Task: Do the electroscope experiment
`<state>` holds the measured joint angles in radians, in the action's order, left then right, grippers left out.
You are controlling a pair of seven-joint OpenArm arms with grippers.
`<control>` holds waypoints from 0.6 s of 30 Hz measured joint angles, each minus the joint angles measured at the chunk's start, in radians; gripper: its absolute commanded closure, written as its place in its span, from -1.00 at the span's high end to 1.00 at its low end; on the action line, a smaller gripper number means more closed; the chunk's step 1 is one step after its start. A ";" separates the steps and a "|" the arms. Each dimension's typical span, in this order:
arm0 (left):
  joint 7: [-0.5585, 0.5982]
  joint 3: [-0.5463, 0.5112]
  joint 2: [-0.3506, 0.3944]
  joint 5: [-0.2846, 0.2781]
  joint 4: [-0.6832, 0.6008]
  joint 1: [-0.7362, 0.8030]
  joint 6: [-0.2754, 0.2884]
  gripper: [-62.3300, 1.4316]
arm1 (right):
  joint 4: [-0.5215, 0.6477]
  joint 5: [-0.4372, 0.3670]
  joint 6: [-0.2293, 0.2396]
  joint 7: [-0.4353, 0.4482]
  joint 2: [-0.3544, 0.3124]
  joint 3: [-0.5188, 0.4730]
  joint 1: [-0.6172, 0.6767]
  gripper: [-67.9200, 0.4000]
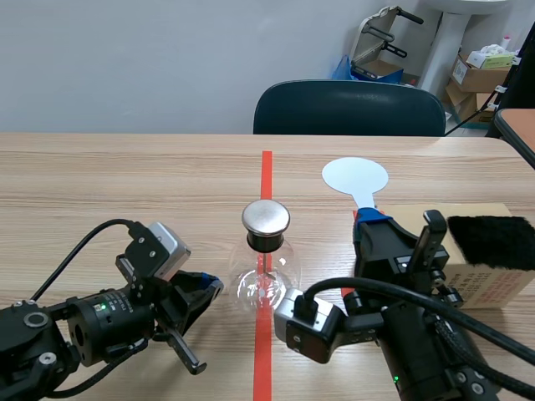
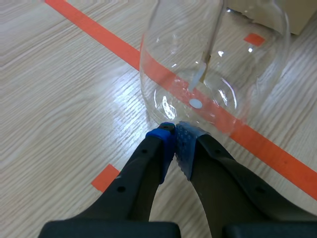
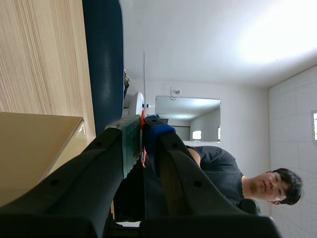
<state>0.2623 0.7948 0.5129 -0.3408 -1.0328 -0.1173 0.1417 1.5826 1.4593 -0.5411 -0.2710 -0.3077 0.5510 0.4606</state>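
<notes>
- The left gripper [image 2: 174,142] is seen with its two fingers pressed together, blue pad against blue pad, and nothing is held between them.
- Its tips are placed just beside the lower wall of the electroscope [image 2: 213,74]. Whether the glass is actually touched cannot be told.
- In the scene view this gripper is found in the lower left of the frame, laid low over the table [image 1: 125,184] and pointed toward the centre.
- The right gripper [image 1: 374,221] is shown at centre right of the scene view. It is clamped on the thin handle of a white paddle [image 1: 355,177], whose round head is held out toward the upper part of the frame.
- In the right wrist view only a narrow slit is left between the fingers, and a thin red-edged strip is pinched there.
- The electroscope is stood upright at the centre of the scene view, on the orange-red tape line [image 1: 267,167] and between the two grippers.
- It is made up of a clear round flask topped by a round metal cap [image 1: 266,218]. A thin rod [image 2: 215,29] is hung inside, with a pale leaf [image 2: 199,77] at its lower end.
- A cardboard box [image 1: 481,284] is set at the right edge of the scene view, and a black fuzzy pad [image 1: 493,242] is laid on top of it.
- A dark chair [image 1: 349,109] is placed behind the table at upper centre.
- A person in a dark shirt [image 3: 218,168] is seen beyond the right gripper in its wrist view.
</notes>
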 measured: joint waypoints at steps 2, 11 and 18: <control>0.000 0.006 -0.004 0.000 0.013 -0.011 0.000 -0.86 | 0.000 0.000 0.000 0.000 0.000 0.000 0.000 -0.95; 0.004 0.014 -0.023 0.000 0.030 -0.022 -0.011 -0.86 | 0.000 0.000 0.000 0.000 0.000 0.000 0.000 -0.95; 0.004 0.014 -0.023 0.014 0.030 -0.022 0.002 -0.86 | 0.000 0.000 0.000 0.000 0.000 0.000 0.000 -0.95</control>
<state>0.2661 0.8093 0.4900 -0.3267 -1.0027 -0.1390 0.1436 1.5826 1.4593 -0.5411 -0.2710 -0.3077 0.5510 0.4606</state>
